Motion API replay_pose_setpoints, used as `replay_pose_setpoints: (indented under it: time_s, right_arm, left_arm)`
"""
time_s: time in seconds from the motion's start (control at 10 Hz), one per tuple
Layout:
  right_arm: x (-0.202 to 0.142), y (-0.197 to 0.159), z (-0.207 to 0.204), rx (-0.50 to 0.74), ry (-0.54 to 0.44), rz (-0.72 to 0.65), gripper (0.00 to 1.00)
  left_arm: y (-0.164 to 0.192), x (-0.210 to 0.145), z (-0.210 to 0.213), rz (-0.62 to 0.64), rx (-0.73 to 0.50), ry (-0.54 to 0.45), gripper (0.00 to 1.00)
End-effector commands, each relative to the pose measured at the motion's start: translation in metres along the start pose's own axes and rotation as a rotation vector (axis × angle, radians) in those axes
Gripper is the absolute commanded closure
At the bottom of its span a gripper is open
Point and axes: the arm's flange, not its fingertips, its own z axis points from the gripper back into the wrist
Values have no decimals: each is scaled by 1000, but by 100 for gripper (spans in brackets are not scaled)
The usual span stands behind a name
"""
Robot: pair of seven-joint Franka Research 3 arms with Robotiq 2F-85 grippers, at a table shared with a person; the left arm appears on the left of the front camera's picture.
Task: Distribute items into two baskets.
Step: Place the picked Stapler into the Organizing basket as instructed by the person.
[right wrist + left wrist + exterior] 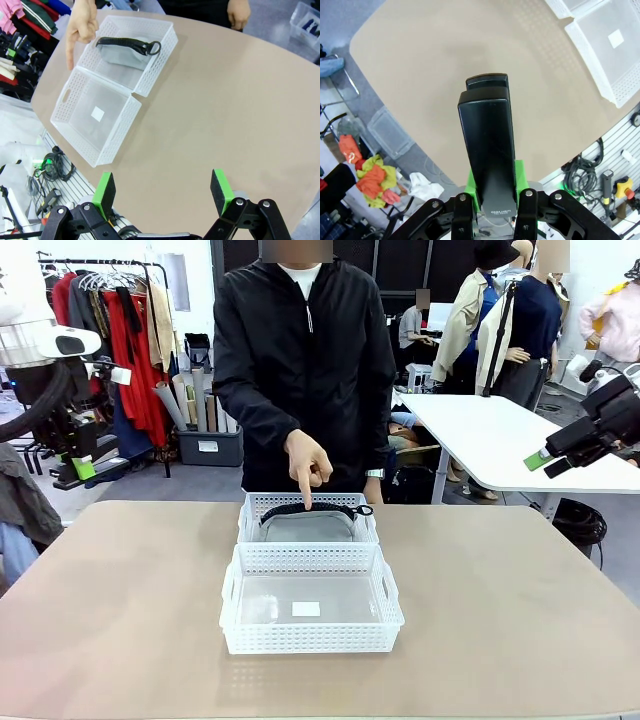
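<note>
Beige and bare for most of its width, your table [120, 620] carries two white baskets set end to end along its middle, touching at their short walls.

Closest to you, look at your own grippers. Your left gripper [492, 197] is clamped on the black stapler [487, 150], which stands up between the green pads and points out over the tabletop from well above it; in that wrist view the nearer basket lies off toward the upper right corner, well apart from the stapler. Your right gripper [162, 192] has its jaws spread wide with nothing between the green pads [104, 192], and it hangs above the table edge, well away from both baskets. In the front view it sits high at the right [585, 445], off past the side of the table.

Next out, the near basket [310, 640] holds nothing you can make out except a small white label on its floor.

Behind it, the far basket [262, 508] contains the grey pouch [305, 528], lying flat with its black zipper and strap along the side toward the person; the strap's ring reaches the basket's right end.

Farthest, a person in a black jacket stands at the opposite edge. One hand [308, 465] is lowered with the index finger pointing down, its tip just over the pouch's strap. Their other hand [239, 12] rests at the table's far edge in your right wrist view.
</note>
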Motion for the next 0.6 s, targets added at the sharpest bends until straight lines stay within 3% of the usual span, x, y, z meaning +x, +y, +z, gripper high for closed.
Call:
replay_pose_setpoints:
  time_s: [0.0, 0.5]
  right_arm:
    - [0, 1, 1, 2, -4, 1, 0]
    - [0, 1, 1, 2, -4, 1, 0]
  left_arm:
    - [0, 0, 3, 13, 11, -5, 100]
    - [-25, -7, -6, -39, -10, -10, 100]
